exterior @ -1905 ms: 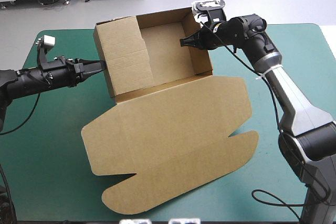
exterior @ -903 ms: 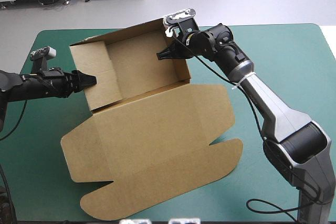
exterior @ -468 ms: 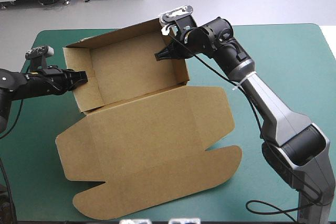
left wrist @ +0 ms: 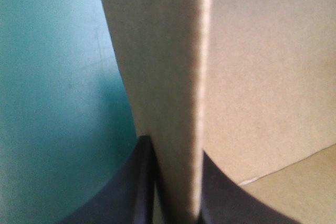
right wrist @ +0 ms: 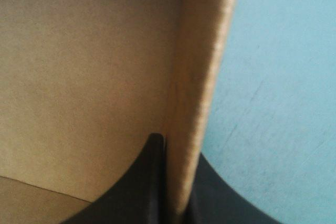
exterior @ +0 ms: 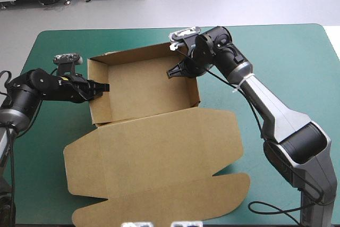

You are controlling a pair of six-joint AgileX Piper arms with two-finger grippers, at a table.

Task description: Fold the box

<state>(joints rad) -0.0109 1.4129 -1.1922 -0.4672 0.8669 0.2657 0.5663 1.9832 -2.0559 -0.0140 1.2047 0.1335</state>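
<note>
High view, OP: the box (exterior: 143, 86) has come down. Earlier I had the tray tipped up off the tabletop (exterior: 297, 62), mouth toward the camera. Now it is still held tipped above the tabletop, mouth toward the camera. It has also swung round and shifted toward my left arm's side.

SPOTTER: Hands?

OP: Left hand (exterior: 104, 87) is pinching the box's left end wall (left wrist: 157, 51), one finger outside and one inside, all but pressed together on the board. Right hand (exterior: 172, 73) has the same grip on the right end wall (right wrist: 202, 51), near the box's far corner.

SPOTTER: Lid?

OP: The lid (exterior: 159, 158) hangs open on the near side of the tray, flaps unfolded, joined along the tray's near wall.

SPOTTER: What does that mean for the fold?

OP: My judgement is that the tray stage is about done, since the walls stand and hold shape. The lift looks like a reposition, not a fold. Once the tray is grounded I could let go of both walls. The risk is an end wall springing out if its tuck isn't seated. Neither wrist view shows me the tucks.
</note>
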